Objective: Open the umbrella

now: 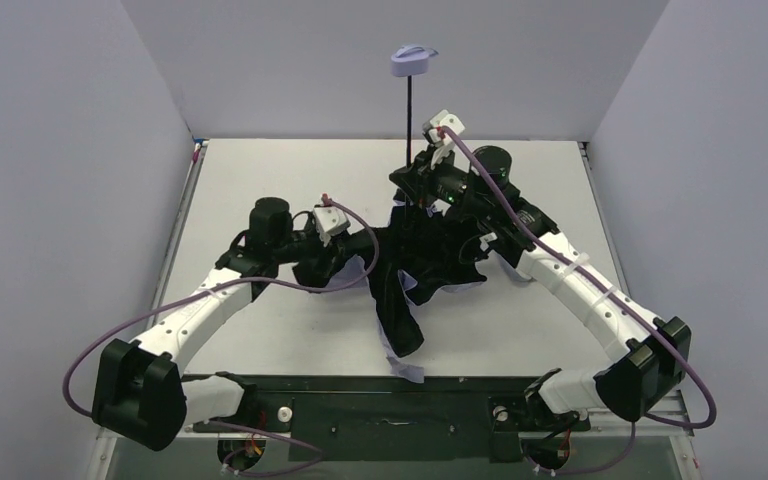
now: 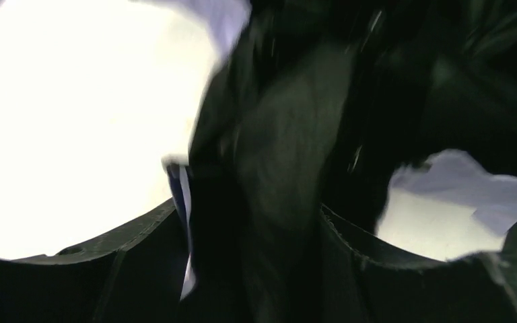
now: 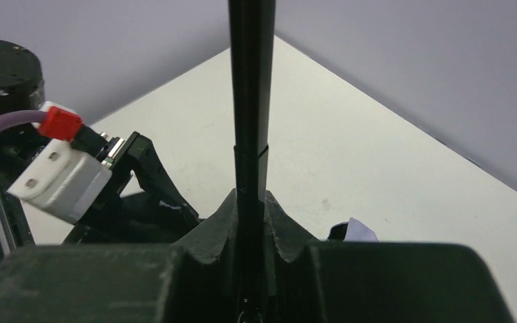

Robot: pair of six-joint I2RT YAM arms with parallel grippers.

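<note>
The umbrella stands upside down in mid table. Its thin black shaft [image 1: 411,110] rises to the small lilac handle [image 1: 412,61] with a wrist loop at the top. Its crumpled canopy [image 1: 415,262], black underside out with lilac edges, hangs loose down to the table. My right gripper [image 1: 418,180] is shut on the shaft, which shows between its fingertips in the right wrist view [image 3: 250,134]. My left gripper [image 1: 352,258] is at the canopy's left side, closing on a fold of black fabric [image 2: 276,168] that fills the space between its jaws.
The white table [image 1: 260,180] is walled by grey panels at the back and both sides. A dark rail [image 1: 390,400] runs along the near edge between the arm bases. The left arm's wrist camera and red-tipped cable [image 3: 57,124] show in the right wrist view.
</note>
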